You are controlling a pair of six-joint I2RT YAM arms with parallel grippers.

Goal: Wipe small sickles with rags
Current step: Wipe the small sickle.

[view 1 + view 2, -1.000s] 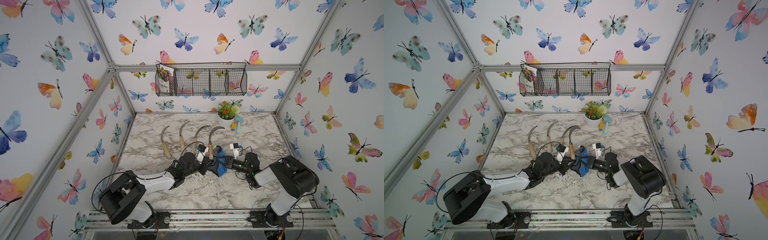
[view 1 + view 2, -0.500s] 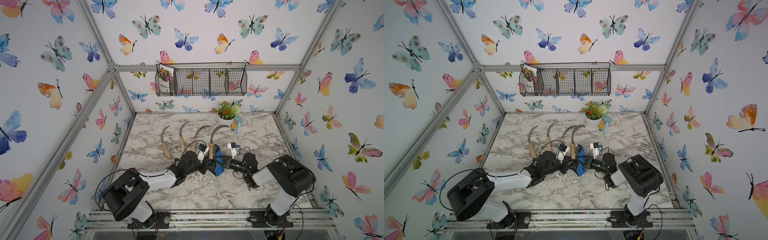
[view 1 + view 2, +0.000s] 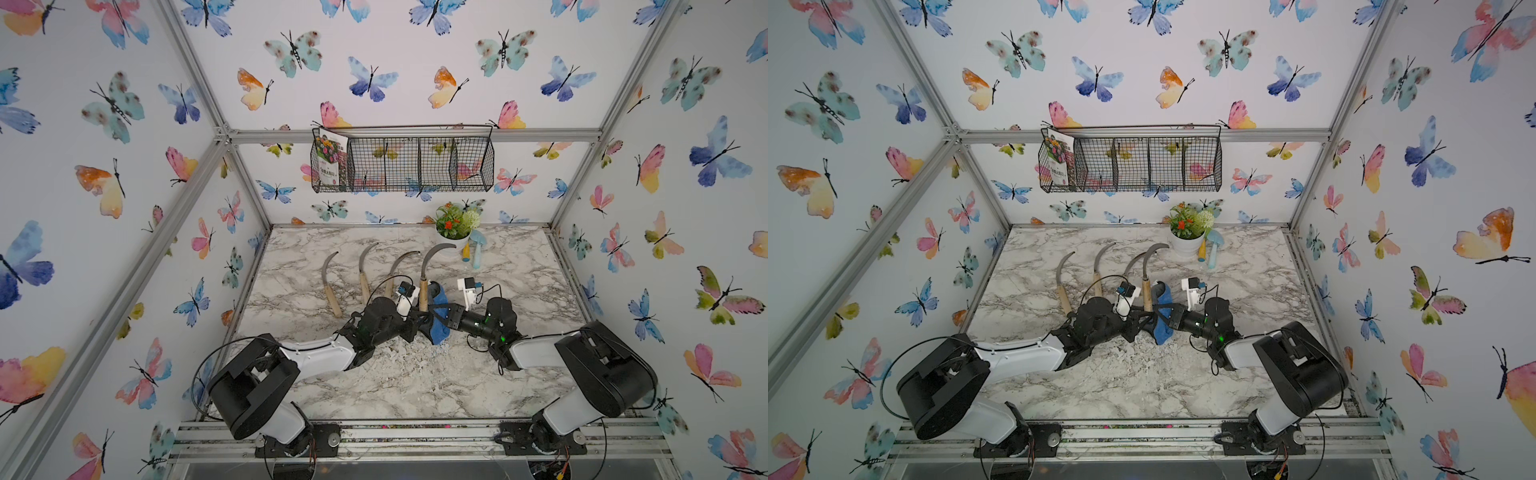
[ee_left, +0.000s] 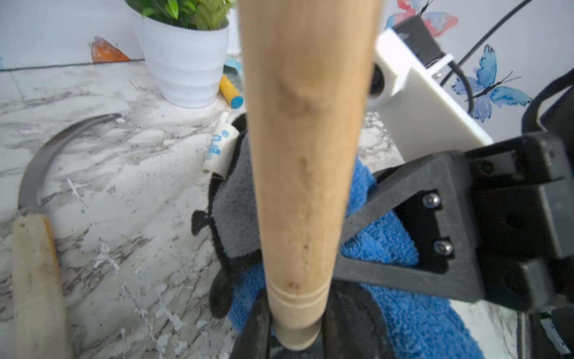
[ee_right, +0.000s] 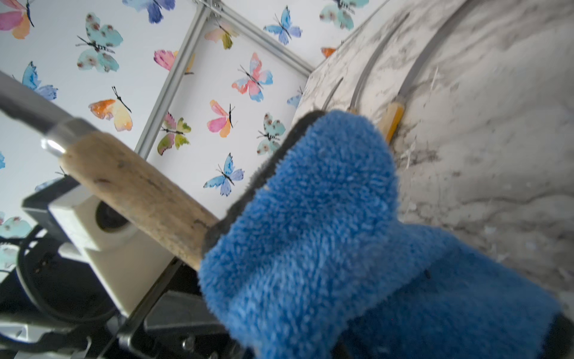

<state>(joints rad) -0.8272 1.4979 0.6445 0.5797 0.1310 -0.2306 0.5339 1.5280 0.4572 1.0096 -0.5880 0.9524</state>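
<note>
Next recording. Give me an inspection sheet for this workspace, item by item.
Surface: marble table, white flecks near the front middle.
Job's things: one sickle held by its handle end, blade toward the back; three more sickles flat in a row; blue-grey rag against the held handle.
Clutter: potted plant and trowel at the back.
Grippers: left gripper shut on the sickle; right gripper shut on the rag.
Cables: black loops by both wrist cameras.
Surroundings: butterfly walls, wire basket holding a seed packet.
</note>
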